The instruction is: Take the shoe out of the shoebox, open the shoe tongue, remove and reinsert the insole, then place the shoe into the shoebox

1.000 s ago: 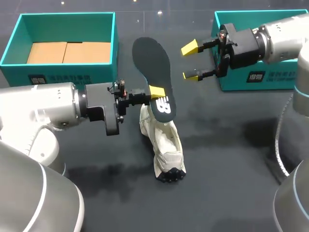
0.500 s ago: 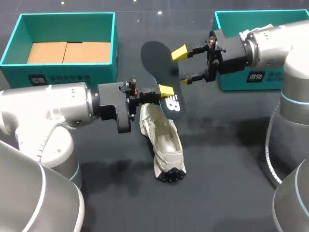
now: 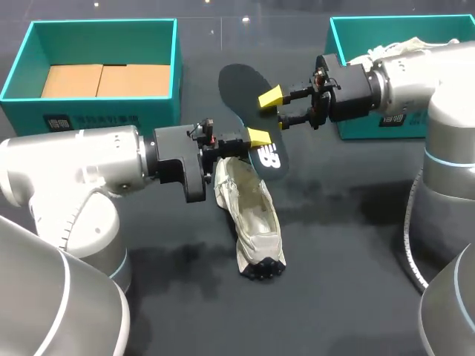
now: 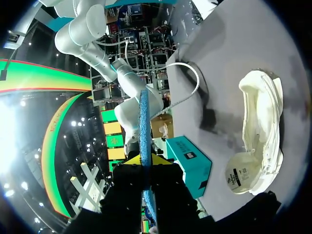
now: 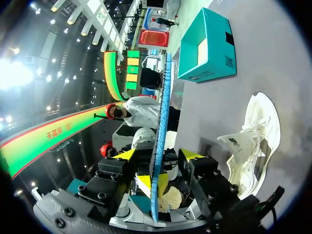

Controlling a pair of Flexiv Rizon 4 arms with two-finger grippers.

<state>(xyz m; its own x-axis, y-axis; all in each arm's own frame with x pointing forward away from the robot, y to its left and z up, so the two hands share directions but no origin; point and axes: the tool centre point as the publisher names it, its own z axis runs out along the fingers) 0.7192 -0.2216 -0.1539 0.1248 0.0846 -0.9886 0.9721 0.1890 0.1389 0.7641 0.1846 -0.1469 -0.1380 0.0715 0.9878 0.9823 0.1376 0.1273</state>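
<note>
- The dark surface fills the head view, and both robot arms reach in from its sides toward the middle.
- The left arm comes in from the left edge at mid-height. The right arm enters from the upper right.
- The open teal shoebox stands in the upper left of the frame with brown cardboard showing on its floor. A second teal box sits in the upper right, partly hidden behind the right arm.
- The white shoe lies on the surface at centre frame, outside both boxes. Its opening faces up and dark tread shows at its lower end. In the left wrist view the shoe lies on the surface off to one side of the pincer. In the right wrist view the shoe also lies beside the pincer.
- The dark insole is held in the air above the shoe's upper end, slanting from upper centre down toward the middle of the frame. Both wrist views show it edge-on with a blue underside, as a thin strip running out ahead of the fingers.
- The left pincer is clamped on the insole's lower, printed end. The wrist view shows the yellow tips pressed to either face of the strip.
- The right pincer has its fingers apart, one on each side of the insole's middle. The wrist view shows a gap between each tip and the strip.
</note>
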